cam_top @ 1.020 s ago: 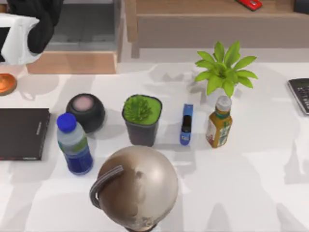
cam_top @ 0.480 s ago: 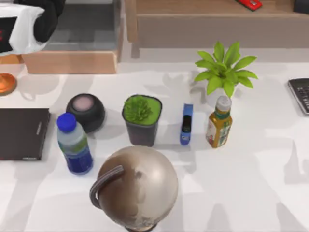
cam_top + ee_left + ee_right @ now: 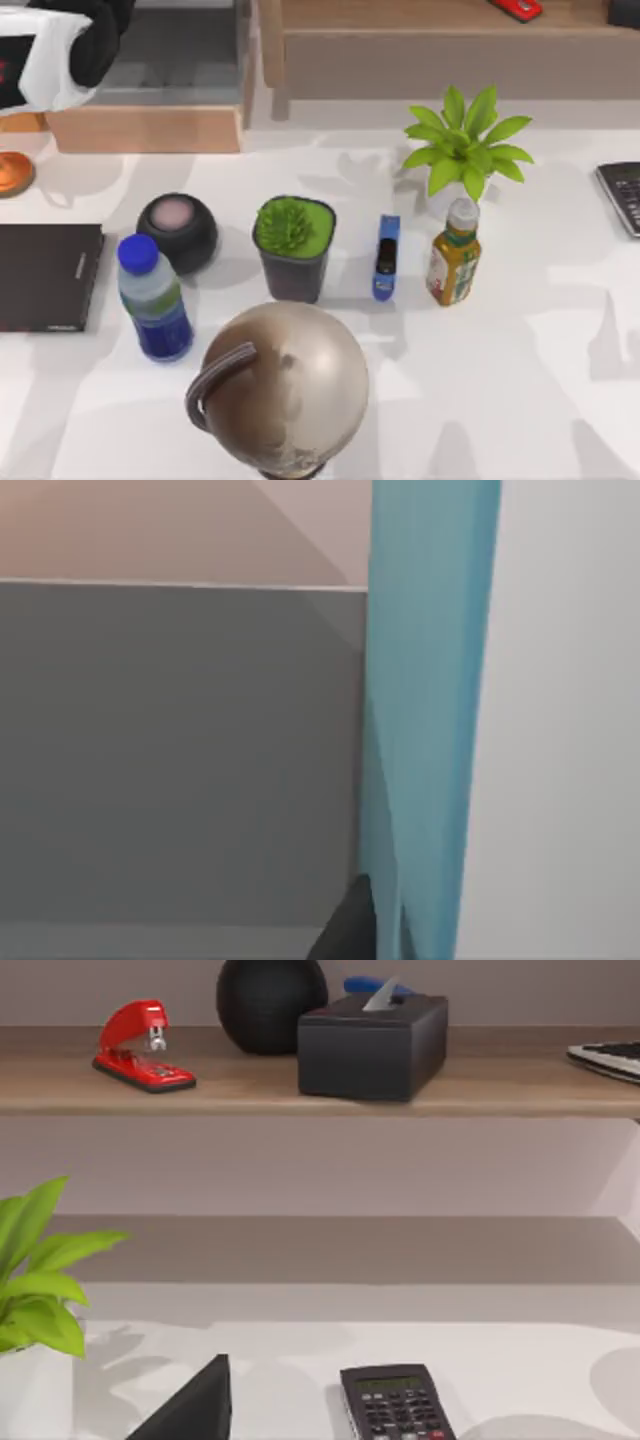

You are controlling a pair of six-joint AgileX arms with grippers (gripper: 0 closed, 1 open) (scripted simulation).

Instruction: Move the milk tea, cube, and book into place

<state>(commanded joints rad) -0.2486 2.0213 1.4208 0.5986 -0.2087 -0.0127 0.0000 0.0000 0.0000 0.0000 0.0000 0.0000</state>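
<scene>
My left arm, white and black with a bit of red, reaches in at the far left corner over a grey compartment of the wooden shelf unit (image 3: 150, 128). My left gripper (image 3: 72, 52) is shut on the book. The left wrist view has its teal cover (image 3: 430, 720) upright against the grey compartment (image 3: 180, 750), with one dark fingertip (image 3: 345, 932) beside it. The milk tea (image 3: 154, 300) stands upright at the front left of the table, blue cap on. The cube is out of view. Of my right gripper, one dark fingertip (image 3: 190, 1410) pokes in above the table's right side.
A thin black book (image 3: 45, 275) lies left of the milk tea. A black speaker (image 3: 178, 232), potted plant (image 3: 293, 245), blue stapler (image 3: 386, 257) and amber bottle (image 3: 454, 253) stand in a row. A globe (image 3: 285, 385) is in front, a leafy plant (image 3: 465, 140) behind, a calculator (image 3: 622, 195) at right.
The left gripper carried the book a little farther back and turned it over the shelf compartment one second ago; since half a second ago nothing has moved.
</scene>
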